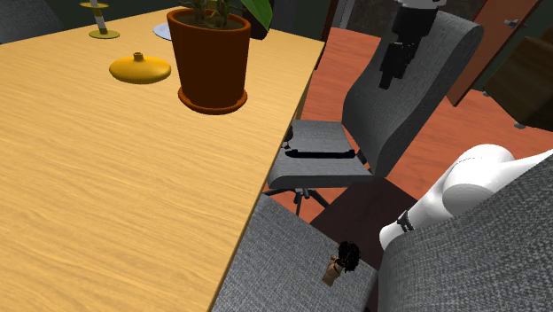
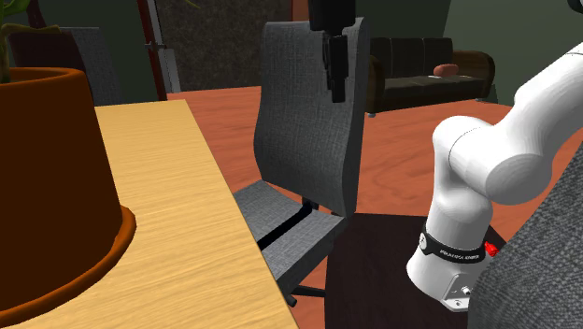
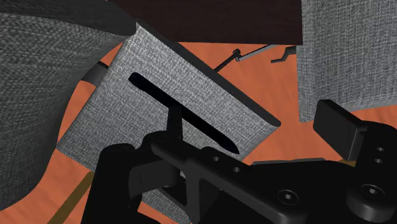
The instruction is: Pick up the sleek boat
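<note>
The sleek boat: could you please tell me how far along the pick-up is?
Done: nothing yet; the sleek boat lies flat on the grey chair seat, untouched. In hand: the tool hangs high above the seat, its camera looking down on the boat. Left: descend, grip the boat, lift it.

The light wooden counter (image 1: 106, 195) bears a terracotta plant pot (image 1: 210, 58) on its saucer, with 1 flat yellow gourd-shaped ornament (image 1: 140, 68) near it. The grey fabric chair seat (image 1: 310, 173) carries the slim black boat (image 1: 323, 155).
</note>
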Motion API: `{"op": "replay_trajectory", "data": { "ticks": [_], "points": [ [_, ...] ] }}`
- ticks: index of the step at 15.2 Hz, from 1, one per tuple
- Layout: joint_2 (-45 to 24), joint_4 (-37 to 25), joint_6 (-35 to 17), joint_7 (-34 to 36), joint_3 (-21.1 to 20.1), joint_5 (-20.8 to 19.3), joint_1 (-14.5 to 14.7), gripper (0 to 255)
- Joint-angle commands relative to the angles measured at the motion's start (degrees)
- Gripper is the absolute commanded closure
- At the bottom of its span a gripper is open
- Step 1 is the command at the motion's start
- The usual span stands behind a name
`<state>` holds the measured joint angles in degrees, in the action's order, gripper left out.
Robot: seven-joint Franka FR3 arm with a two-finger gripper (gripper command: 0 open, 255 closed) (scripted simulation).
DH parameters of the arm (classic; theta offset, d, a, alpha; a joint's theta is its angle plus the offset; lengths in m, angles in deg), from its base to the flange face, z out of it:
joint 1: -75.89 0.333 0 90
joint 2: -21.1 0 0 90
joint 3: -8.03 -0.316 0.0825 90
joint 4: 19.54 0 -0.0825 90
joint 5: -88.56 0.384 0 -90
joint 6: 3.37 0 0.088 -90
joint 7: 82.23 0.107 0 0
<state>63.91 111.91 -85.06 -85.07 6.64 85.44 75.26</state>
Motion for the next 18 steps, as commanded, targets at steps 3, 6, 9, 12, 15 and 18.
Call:
{"op": "replay_trajectory", "data": {
  "ticks": [3,6,9,12,15,18],
  "points": [
    [0.01,3.70,-4.04,-3.60,1.33,-1.17,0.78,0],
    [-0.70,8.70,-10.33,-8.85,3.38,-2.93,1.84,0],
    [-2.37,13.01,-16.93,-13.97,5.50,-4.71,2.78,0],
    [-5.07,16.60,-23.89,-18.98,7.62,-6.43,3.59,0],
    [-8.87,19.40,-31.18,-23.89,9.78,-8.08,4.39,0],
    [-13.77,21.36,-38.75,-28.75,11.87,-9.51,5.21,0]
  ]
}}
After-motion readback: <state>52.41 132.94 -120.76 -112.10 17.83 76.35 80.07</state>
